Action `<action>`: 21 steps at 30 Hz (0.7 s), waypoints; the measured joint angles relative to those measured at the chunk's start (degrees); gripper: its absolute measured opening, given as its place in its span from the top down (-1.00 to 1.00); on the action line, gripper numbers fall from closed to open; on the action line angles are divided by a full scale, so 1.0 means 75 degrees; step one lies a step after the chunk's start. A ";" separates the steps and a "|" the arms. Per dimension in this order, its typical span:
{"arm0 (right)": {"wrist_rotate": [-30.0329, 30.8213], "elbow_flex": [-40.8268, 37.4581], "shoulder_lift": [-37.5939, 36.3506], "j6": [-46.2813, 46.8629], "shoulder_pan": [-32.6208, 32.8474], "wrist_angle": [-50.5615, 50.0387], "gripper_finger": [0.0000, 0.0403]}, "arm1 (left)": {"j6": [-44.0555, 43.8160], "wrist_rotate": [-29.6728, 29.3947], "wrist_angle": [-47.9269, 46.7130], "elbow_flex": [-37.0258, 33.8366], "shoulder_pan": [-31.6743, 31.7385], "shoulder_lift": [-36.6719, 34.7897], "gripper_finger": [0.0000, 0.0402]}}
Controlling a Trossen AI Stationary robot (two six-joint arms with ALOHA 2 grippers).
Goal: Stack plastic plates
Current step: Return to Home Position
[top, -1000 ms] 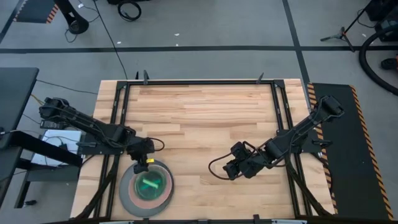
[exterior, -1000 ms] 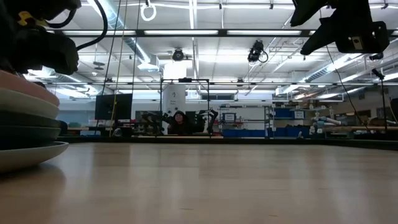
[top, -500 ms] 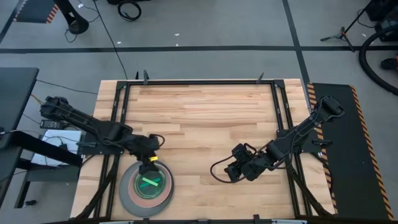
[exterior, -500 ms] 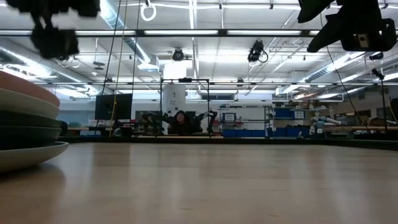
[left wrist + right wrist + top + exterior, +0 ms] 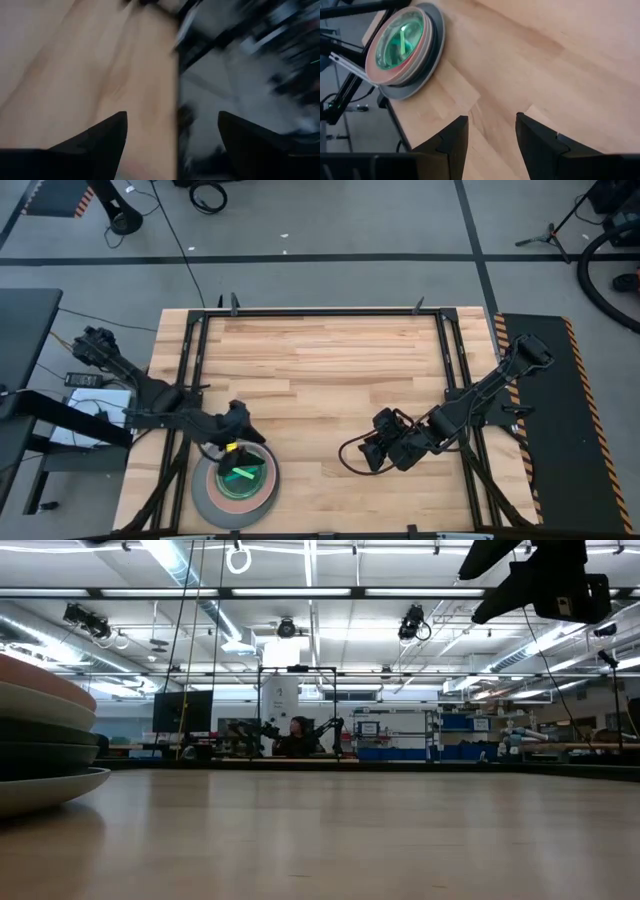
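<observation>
High view: a single stack of round plastic plates (image 5: 236, 480) stands near the front-left corner of the light wooden table (image 5: 330, 370), on the left arm's side. The large grey plate (image 5: 204, 498) is at the bottom, its rim showing all round. The small lime green plate (image 5: 240, 476) lies in the middle on top.

Left gripper (image 5: 235, 438) hangs over the stack's far edge, not touching it as far as can be told from above. Left wrist view is badly smeared, but the two dark fingers (image 5: 107, 137) stand well apart with nothing between them; bare table top and the table's edge lie beyond.

Right gripper (image 5: 368, 455) hovers over bare wood on the right half of the table, well apart from the stack. Right wrist view: its fingers (image 5: 451, 145) are spread and hold nothing. The stack lies farther off near the table's corner — green centre, a teal ring around it, then a salmon rim, then the grey rim outermost.

Low view: the stack shows in profile at the left edge. From the table up:
- the grey plate's shallow rim resting on the wood
- dark teal plates (image 5: 40, 740)
- a pale blue-grey plate (image 5: 40, 705)
- the salmon pink plate (image 5: 35, 678), the highest layer that can be made out from this level

The right arm (image 5: 545, 585) hangs dark at upper right, clear of the table top. A person (image 5: 297, 735) shows small, far off in the room behind.
</observation>
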 joint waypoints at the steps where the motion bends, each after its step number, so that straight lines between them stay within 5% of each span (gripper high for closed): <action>1: 0.0090 0.0000 0.0000 -0.0070 0.0000 0.0000 0.15 | 0.0204 -0.0133 0.0496 0.0000 -0.0053 -0.0015 -0.57; 10: 0.1017 -0.0002 0.0000 -0.0813 -0.0549 0.0358 0.15 | 0.2702 0.1017 0.3227 0.0003 0.0973 -0.0210 -0.31; 21: 0.0160 -0.0003 0.0000 -0.2555 -0.2158 0.2212 0.16 | 0.3271 0.1108 0.3326 -0.0005 0.2507 -0.0140 0.72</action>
